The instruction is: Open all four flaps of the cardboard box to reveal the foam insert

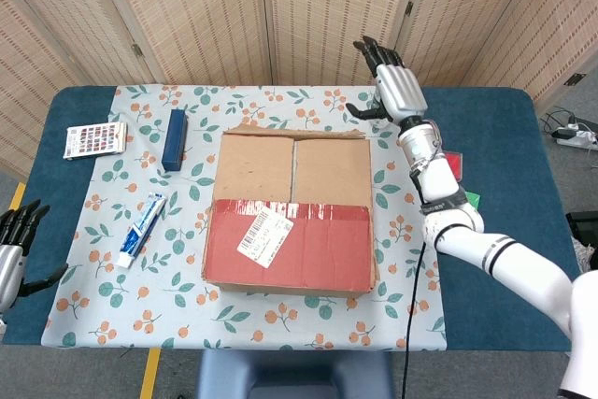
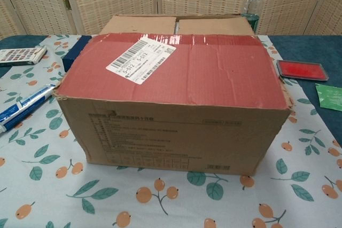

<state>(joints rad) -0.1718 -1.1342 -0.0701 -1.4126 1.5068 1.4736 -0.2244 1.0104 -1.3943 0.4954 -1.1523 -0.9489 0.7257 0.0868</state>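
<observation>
Right hand stood raised in the upper right of the head view, fingers spread wide, holding nothing, just beyond the far right corner of the box. Left hand sat at the lower left frame edge, fingers apart, empty, well away from the box. Neither hand showed in the chest view.

Box sat mid-frame on the patterned cloth. Far flap was folded back out of sight behind the box. Two brown inner flaps lay flat, meeting at a centre seam. Red near flap, with its label, lay closed over their front part. Foam not visible.

Judgement: one flap of four done. Next likely the red flap, since it overlies the inner pair. That calls for fingertips under its taped far edge, then a swing toward the near side.
</observation>
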